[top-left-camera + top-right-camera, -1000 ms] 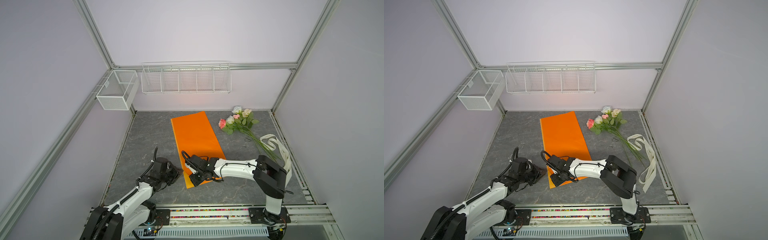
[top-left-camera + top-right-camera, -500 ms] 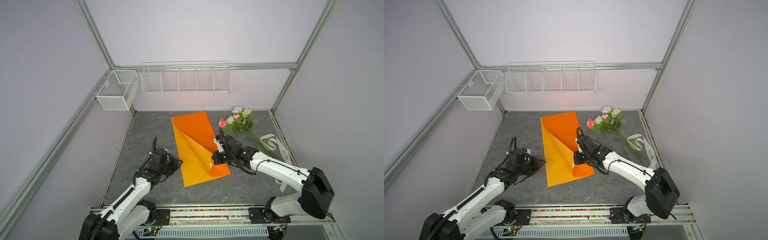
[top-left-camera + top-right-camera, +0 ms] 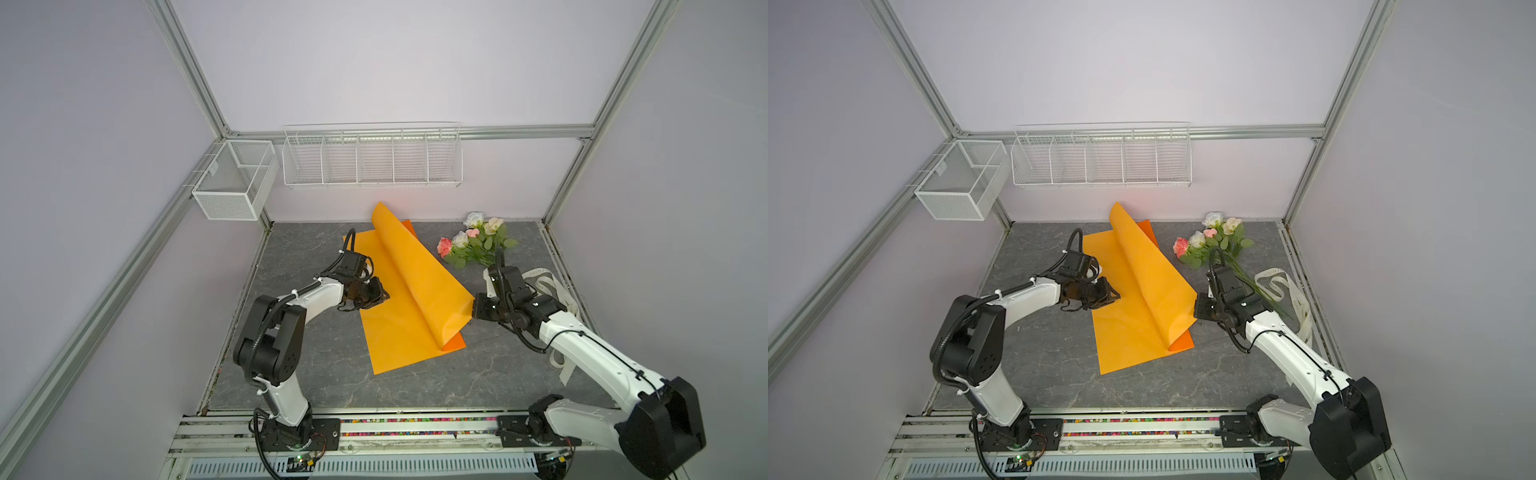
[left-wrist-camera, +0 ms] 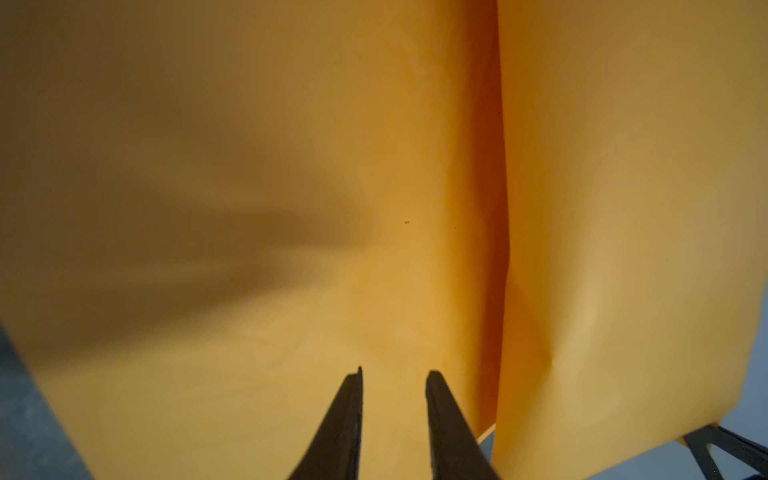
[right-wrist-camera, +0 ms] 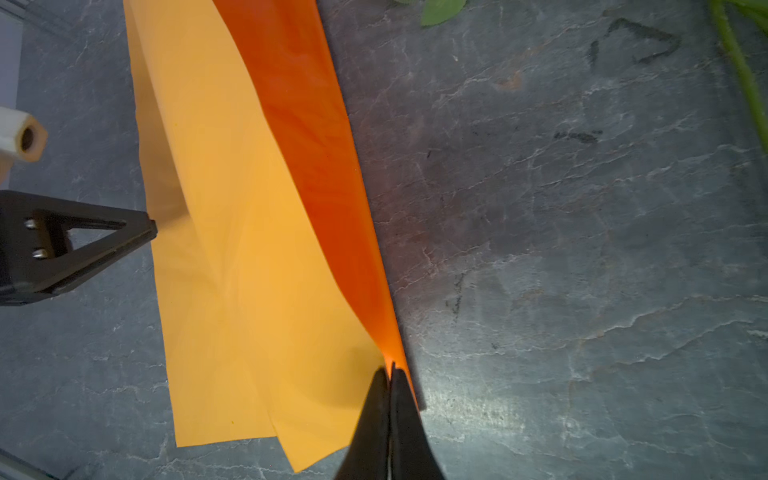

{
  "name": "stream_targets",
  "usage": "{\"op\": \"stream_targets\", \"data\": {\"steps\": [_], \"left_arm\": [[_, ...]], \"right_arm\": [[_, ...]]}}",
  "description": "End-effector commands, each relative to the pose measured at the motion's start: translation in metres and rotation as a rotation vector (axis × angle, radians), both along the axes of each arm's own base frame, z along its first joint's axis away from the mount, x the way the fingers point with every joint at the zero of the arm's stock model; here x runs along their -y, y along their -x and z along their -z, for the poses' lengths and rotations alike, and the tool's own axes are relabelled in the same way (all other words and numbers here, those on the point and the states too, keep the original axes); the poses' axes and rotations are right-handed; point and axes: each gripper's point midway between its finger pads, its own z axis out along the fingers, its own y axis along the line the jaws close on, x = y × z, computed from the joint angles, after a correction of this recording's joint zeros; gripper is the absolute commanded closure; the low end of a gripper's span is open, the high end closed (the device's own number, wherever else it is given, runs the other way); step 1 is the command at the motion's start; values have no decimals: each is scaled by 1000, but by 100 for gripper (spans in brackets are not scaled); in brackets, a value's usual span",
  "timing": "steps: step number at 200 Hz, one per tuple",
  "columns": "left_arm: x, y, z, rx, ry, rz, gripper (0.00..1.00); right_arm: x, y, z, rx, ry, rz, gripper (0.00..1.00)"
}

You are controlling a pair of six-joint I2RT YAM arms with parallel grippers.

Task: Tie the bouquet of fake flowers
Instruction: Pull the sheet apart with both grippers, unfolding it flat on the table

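Note:
The bouquet of fake flowers [image 3: 473, 245] [image 3: 1212, 241] lies at the back right of the table, its green stems running toward the right arm; one stem [image 5: 744, 75] shows in the right wrist view. An orange paper sheet [image 3: 407, 299] [image 3: 1142, 299] lies mid-table, one half lifted and curled over. My right gripper [image 3: 473, 309] [image 3: 1195, 309] [image 5: 390, 370] is shut on the lifted sheet's right edge, held above the table. My left gripper [image 3: 384, 296] [image 3: 1117, 296] [image 4: 395, 374] is slightly open over the flat left half of the sheet, with nothing between its fingers.
A cream ribbon [image 3: 548, 286] [image 3: 1287, 291] lies looped by the right wall, partly under the right arm. A mesh basket [image 3: 232, 183] and a wire rack [image 3: 372, 160] hang on the back walls. The grey stone tabletop [image 5: 561, 228] lies between the sheet and the stems.
The right gripper has carried the sheet's edge from the left to the right, opening the folded sheet. The left gripper has moved forward onto the sheet's left half.

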Motion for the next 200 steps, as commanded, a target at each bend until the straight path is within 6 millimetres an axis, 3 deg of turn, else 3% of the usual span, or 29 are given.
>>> {"op": "stream_targets", "data": {"steps": [1, 11, 13, 22, 55, 90, 125, 157, 200], "left_arm": [[6, 4, 20, -56, -70, 71, 77], [6, 0, 25, -54, -90, 58, 76], [5, -1, 26, -53, -90, 52, 77], [3, -1, 35, -76, -107, 37, 77], [-16, 12, 58, -146, -200, 7, 79], [-42, 45, 76, -213, -234, -50, 81], [-82, 86, 93, -282, -282, -141, 84], [-118, 118, 95, -310, -291, -245, 84], [-155, 145, 88, -333, -371, -347, 84]], "right_arm": [[20, 3, 8, -25, 90, 16, 93], [28, 4, 11, -36, 119, 21, 93], [28, -2, 2, -15, 117, 25, 93], [35, -5, 0, -11, 141, 35, 93], [59, -16, -4, 2, 183, 72, 93], [80, -29, -2, -4, 221, 102, 93], [95, -40, 9, -25, 310, 112, 94], [91, -55, 12, -20, 313, 94, 93], [77, -78, 17, -28, 290, 50, 93]]}}
